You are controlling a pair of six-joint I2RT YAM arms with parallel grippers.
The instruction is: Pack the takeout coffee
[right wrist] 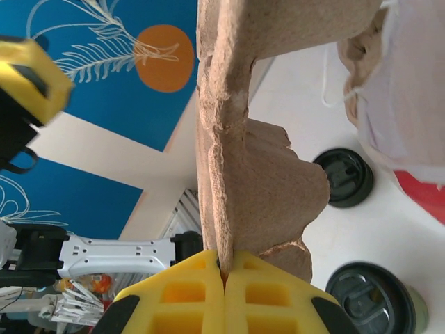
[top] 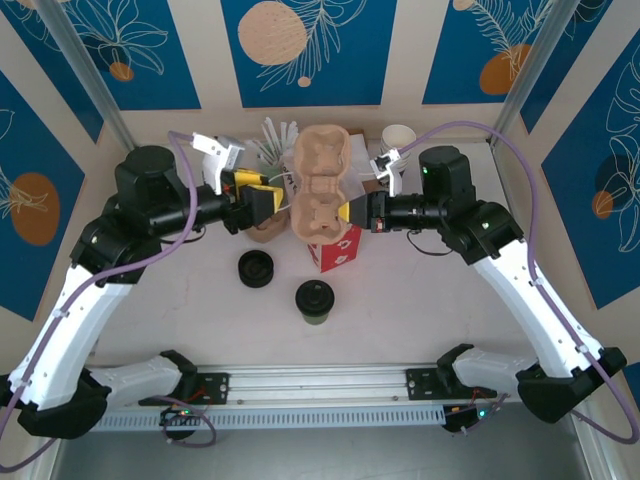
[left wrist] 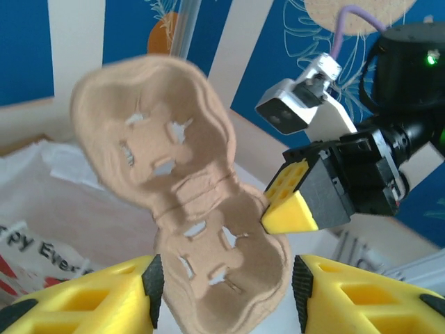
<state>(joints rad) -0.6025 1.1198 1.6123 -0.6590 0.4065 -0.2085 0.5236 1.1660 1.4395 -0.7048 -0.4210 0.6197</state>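
Takeout coffee [top: 316, 300], small paper cup, round black plastic lid, below both claws. Right claw [right wrist: 224, 268] clamps tan moulded-pulp cup carrier [top: 320, 190]; left claw [left wrist: 226, 278] parted, flanking it.

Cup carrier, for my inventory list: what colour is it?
The cup carrier is tan; left wrist view best.

My fixed camera looks down from above and behind me, far from the tan moulded-pulp cup carrier [top: 322, 190]; my left wrist camera faces its hollowed side closely; my right wrist camera sights along its edge, nearer; all share it.
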